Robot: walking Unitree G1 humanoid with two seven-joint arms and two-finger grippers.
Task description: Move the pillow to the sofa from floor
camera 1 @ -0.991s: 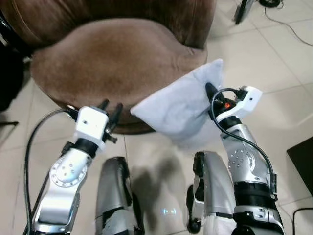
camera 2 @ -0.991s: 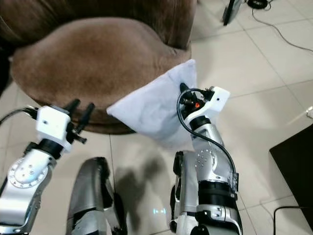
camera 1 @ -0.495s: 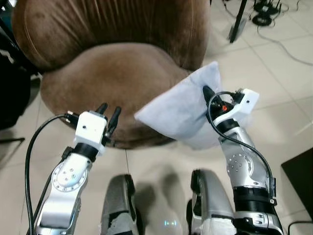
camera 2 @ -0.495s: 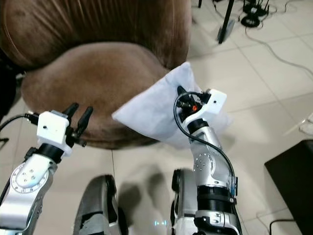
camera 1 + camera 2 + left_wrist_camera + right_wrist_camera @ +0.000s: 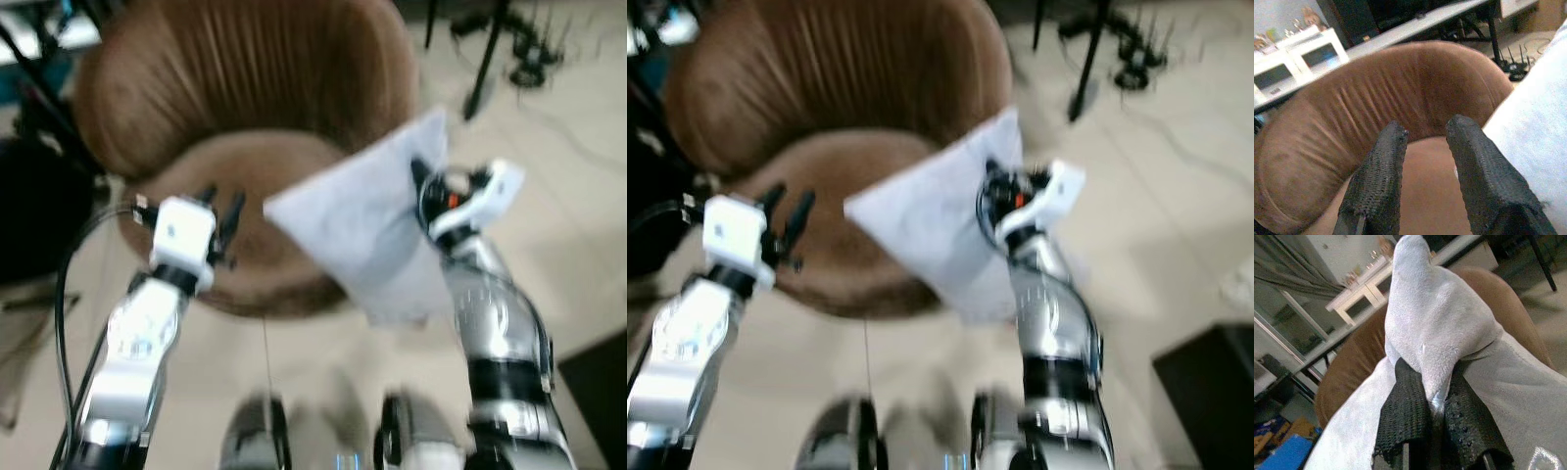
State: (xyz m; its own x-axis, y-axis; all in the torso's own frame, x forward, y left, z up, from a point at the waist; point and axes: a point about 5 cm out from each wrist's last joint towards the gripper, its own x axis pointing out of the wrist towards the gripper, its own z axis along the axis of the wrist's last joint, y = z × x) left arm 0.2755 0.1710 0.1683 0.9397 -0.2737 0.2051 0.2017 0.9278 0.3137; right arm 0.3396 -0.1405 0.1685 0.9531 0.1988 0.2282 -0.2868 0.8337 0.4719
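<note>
A pale grey pillow (image 5: 367,220) hangs in the air over the right front edge of the brown sofa seat (image 5: 255,176). My right gripper (image 5: 421,181) is shut on the pillow's upper right corner; in the right wrist view the two black fingers (image 5: 1405,416) pinch a fold of its fabric (image 5: 1435,328). My left gripper (image 5: 220,208) is open and empty, held above the left part of the seat. Its fingers (image 5: 1381,176) point at the sofa's ribbed backrest (image 5: 1376,112), with the pillow's edge (image 5: 1537,142) beside them.
The round brown sofa's backrest (image 5: 245,69) curves behind the seat. A dark stand and cables (image 5: 500,59) sit on the pale tiled floor to the right. A black object (image 5: 39,206) is at the left. The eye views are blurred.
The camera has tilted up and blurred, and more of the backrest shows. Both arms have risen, and the pillow sits higher against the sofa. The right gripper stays shut on it.
</note>
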